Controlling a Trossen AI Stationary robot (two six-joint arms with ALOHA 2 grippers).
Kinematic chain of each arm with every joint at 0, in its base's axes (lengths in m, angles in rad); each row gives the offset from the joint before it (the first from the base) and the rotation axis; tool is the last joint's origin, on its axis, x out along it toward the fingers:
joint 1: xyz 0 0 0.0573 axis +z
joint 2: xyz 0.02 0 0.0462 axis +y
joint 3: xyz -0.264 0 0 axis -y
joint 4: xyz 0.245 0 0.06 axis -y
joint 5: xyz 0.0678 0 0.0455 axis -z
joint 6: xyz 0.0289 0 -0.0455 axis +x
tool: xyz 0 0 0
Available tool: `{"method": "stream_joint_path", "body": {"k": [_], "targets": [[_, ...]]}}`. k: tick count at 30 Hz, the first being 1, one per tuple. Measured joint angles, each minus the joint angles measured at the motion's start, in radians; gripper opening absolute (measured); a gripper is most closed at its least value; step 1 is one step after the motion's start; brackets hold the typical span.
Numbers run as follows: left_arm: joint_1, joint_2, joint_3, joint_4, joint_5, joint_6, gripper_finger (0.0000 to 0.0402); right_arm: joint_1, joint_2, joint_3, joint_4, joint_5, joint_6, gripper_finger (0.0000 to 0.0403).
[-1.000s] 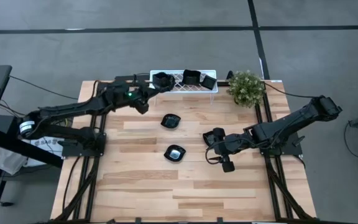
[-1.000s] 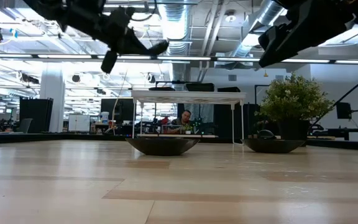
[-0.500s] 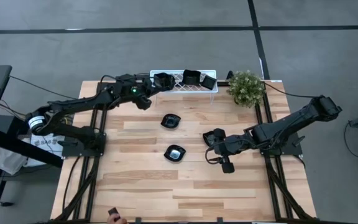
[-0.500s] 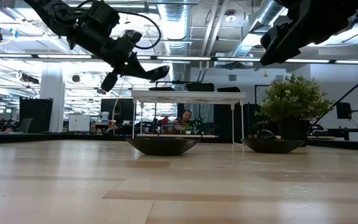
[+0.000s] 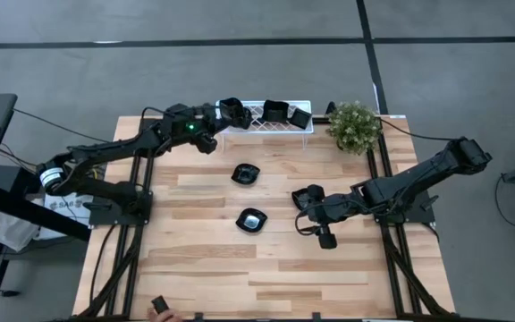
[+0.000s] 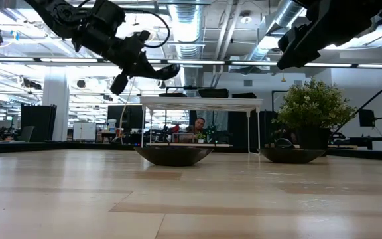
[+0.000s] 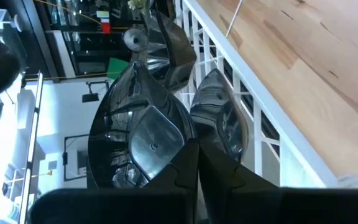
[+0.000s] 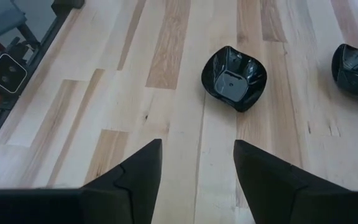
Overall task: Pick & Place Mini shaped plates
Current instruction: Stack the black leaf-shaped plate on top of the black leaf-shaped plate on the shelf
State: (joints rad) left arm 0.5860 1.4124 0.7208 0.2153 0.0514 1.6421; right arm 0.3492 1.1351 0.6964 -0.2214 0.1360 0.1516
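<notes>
Left gripper (image 5: pixel 224 113) clamping plate (image 5: pixel 234 114) over rack (image 5: pixel 280 125)

Even, bright overhead light falls on the wooden table (image 5: pixel 266 259) in the high view, with only faint, soft shadows under the arms and the small black plates (image 5: pixel 251 219). In the low view the ceiling strip lights (image 6: pixel 58 60) glare behind the arms, turning them to dark silhouettes, while the near tabletop is soft and out of focus and shows a pale sheen. The left wrist view is dim and crowded with reflections on the glossy black plate (image 7: pixel 148 140) close to the lens, and the right wrist view is bright and sharp, its own fingers (image 8: pixel 129 180) dark and slightly blurred.
</notes>
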Motion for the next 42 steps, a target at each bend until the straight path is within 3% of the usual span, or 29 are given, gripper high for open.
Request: {"method": "stream_joint_path", "body": {"k": [6,16,23,34,42], "targets": [[0.005,0.000,0.000,-0.005,0.053,-0.018,0.0009,-0.005,0.000,0.000,0.000,0.000,0.000,0.0192],[0.027,0.000,0.000,-0.003,0.099,0.208,0.0010,-0.024,0.000,0.000,-0.001,0.000,-0.001,0.0197],[0.049,0.000,0.000,0.003,0.193,0.146,0.0010,-0.024,0.000,0.000,-0.001,0.001,-0.002,0.0194],[0.052,0.004,0.000,0.031,0.202,0.159,0.0012,-0.024,0.000,0.000,0.011,0.004,-0.005,0.0194],[0.074,0.073,0.000,0.091,0.210,0.160,0.0017,-0.031,0.000,0.000,0.024,0.004,-0.030,0.0192]]}}
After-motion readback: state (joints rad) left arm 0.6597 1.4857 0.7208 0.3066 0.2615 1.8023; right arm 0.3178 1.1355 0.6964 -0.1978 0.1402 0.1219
